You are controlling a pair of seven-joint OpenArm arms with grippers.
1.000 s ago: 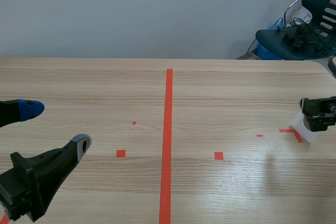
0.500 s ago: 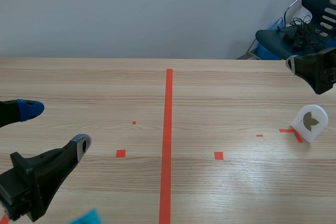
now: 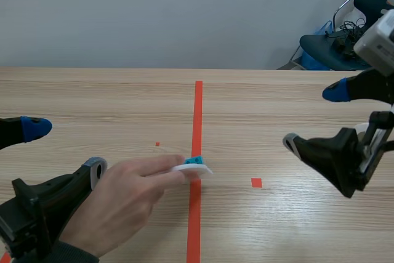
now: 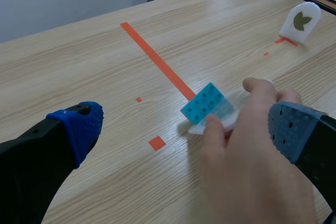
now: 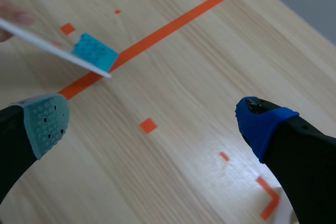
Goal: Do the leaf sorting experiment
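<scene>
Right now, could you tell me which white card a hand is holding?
The card with the teal block, by the centre tape; the leaf card stands alone, untouched.

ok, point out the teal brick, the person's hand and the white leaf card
teal brick (image 4: 207, 103), left wrist view, studded top face.
person's hand (image 3: 126, 204), scene view, back of hand.
white leaf card (image 4: 301, 20), left wrist view, leaf print.

Lettering, numbers, brands: none readable.
White card (image 4: 300, 21): dark leaf-shaped figure, perhaps notched at one side; stands near the tabletop's (image 4: 94, 61) right edge.
Teal studded block (image 4: 208, 104): no print seen.
</scene>
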